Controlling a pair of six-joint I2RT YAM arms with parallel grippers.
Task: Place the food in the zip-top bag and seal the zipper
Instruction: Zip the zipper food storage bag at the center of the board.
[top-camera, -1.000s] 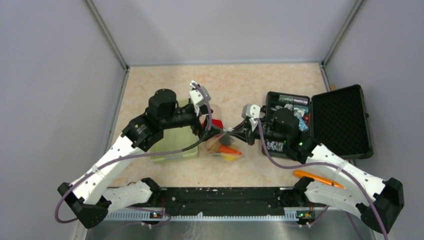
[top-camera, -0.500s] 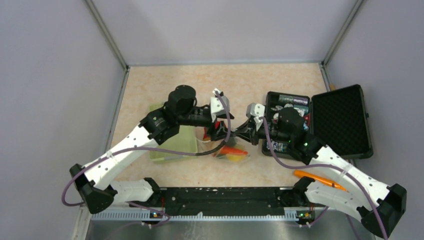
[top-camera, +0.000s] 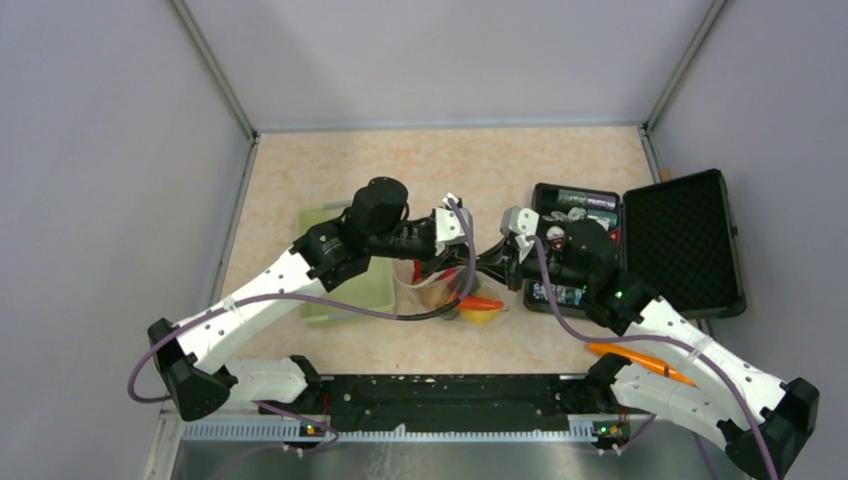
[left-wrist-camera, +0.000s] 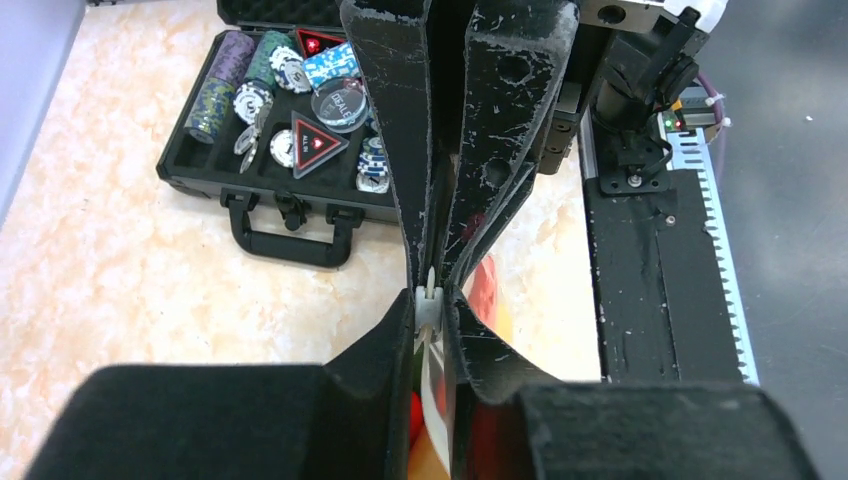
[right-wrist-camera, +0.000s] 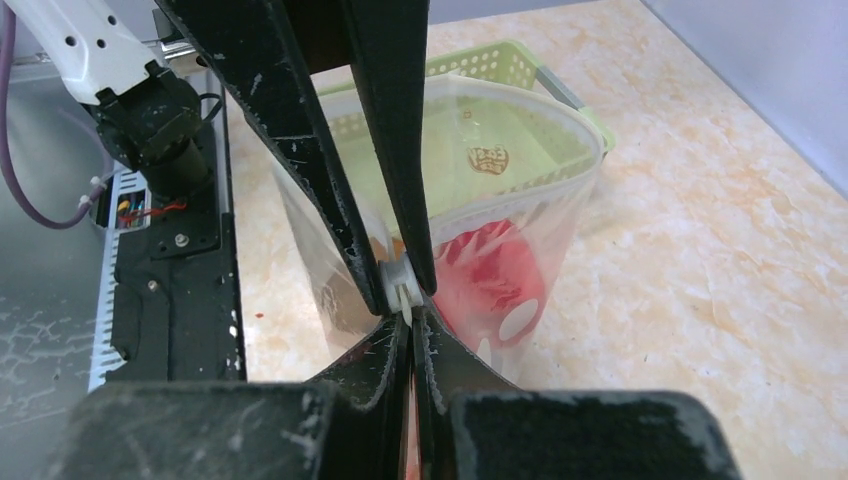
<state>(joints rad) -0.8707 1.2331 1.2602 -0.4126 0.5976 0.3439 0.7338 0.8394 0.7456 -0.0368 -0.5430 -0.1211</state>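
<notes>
The clear dotted zip-top bag (right-wrist-camera: 520, 200) hangs between both grippers in front of the arms, its mouth bowed open. Food lies inside: a red piece (right-wrist-camera: 495, 275), an orange carrot (top-camera: 481, 303) and a yellow piece (top-camera: 480, 317). My left gripper (left-wrist-camera: 430, 318) is shut on the white slider (left-wrist-camera: 429, 300) of the zipper (right-wrist-camera: 530, 190). Tip to tip with it, my right gripper (right-wrist-camera: 412, 325) is shut on the bag's edge just behind the slider (right-wrist-camera: 398, 283). In the top view the left gripper (top-camera: 455, 262) and the right gripper (top-camera: 484, 268) meet above the bag (top-camera: 445, 292).
The pale green basket (top-camera: 340, 295) stands left of the bag, under the left arm. An open black case (top-camera: 680, 250) holding chips (left-wrist-camera: 290, 110) lies at the right. A long orange thing (top-camera: 640, 358) lies by the right arm. The black base rail (top-camera: 450, 395) runs along the near edge.
My left gripper swung right along the bag's mouth to meet the right gripper and closed on the slider. The right gripper drifted slightly right, staying shut on the bag.
</notes>
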